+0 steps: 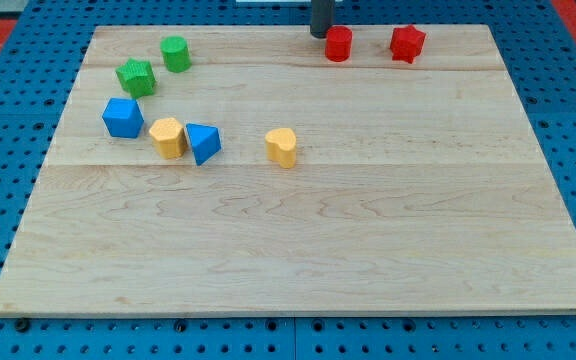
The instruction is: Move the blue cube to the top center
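Observation:
The blue cube (122, 117) sits at the view's left side of the wooden board (298, 250). My tip (320, 35) is at the view's top centre, just left of a red cylinder (339, 44), far up and right of the blue cube. A blue triangular block (204, 143) lies right of a yellow block (168, 137), which is just right of the blue cube.
A green star block (136, 77) and a green cylinder (176, 53) sit above the blue cube. A yellow heart-like block (282, 147) lies near the middle. A red star block (407, 43) is at the top right.

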Robot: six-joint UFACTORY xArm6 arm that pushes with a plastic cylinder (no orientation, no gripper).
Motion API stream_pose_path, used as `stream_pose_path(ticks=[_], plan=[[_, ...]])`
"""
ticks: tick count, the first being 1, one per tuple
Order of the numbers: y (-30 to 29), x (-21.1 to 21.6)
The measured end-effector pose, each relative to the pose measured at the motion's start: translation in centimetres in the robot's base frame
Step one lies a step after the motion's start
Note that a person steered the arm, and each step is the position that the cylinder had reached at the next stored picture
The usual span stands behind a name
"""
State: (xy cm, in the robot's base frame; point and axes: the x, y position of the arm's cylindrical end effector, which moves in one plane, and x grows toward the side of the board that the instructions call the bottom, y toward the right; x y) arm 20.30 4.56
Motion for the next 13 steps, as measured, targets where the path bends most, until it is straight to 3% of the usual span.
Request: stream_pose_path(ticks=[1, 3, 4, 5, 6, 7, 9, 10, 11, 13], plan=[[-2.8, 1.1], [-16.9, 14.0], [-23.6, 17.9], [-24.6, 22.7], [-28.2, 23.4], [-32.0, 20.5], [-25.3, 18.0], [-30.5, 17.4], [-29.9, 16.2], [-18.2, 14.8]])
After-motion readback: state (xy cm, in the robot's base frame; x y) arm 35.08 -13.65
